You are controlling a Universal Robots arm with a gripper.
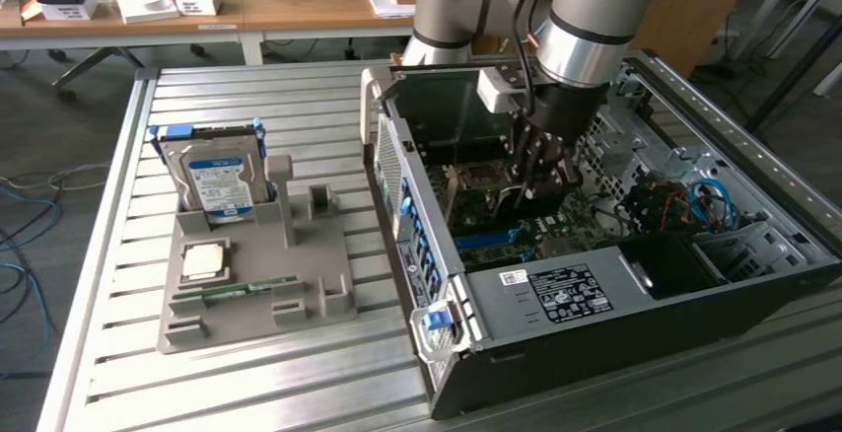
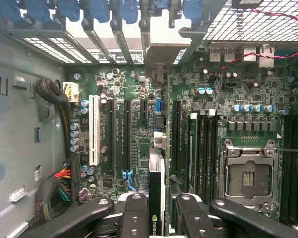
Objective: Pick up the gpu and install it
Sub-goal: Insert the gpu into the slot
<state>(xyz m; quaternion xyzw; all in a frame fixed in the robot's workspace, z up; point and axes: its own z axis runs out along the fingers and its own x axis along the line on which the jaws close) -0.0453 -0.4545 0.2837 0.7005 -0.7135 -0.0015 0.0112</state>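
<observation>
My gripper [image 1: 533, 146] reaches down into the open computer case [image 1: 579, 289], shut on the gpu [image 1: 524, 178], a thin dark card held upright. In the wrist view the gpu [image 2: 156, 191] shows edge-on, clamped between the black fingers [image 2: 135, 210], with a green logo on its near edge. It hangs just above the motherboard [image 2: 139, 79], between the long black expansion slots [image 2: 126, 136] and the slot [image 2: 176, 134] beside the memory sockets. Whether its edge touches a slot I cannot tell.
A grey parts holder [image 1: 310, 284] on the slatted table carries a silver hard drive [image 1: 221, 183], a processor chip [image 1: 204, 259] and a green memory stick [image 1: 237, 292]. Inside the case are a white slot [image 2: 94, 130], the processor socket [image 2: 248, 173], a cable bundle [image 2: 57, 186] and blue card latches [image 2: 69, 9].
</observation>
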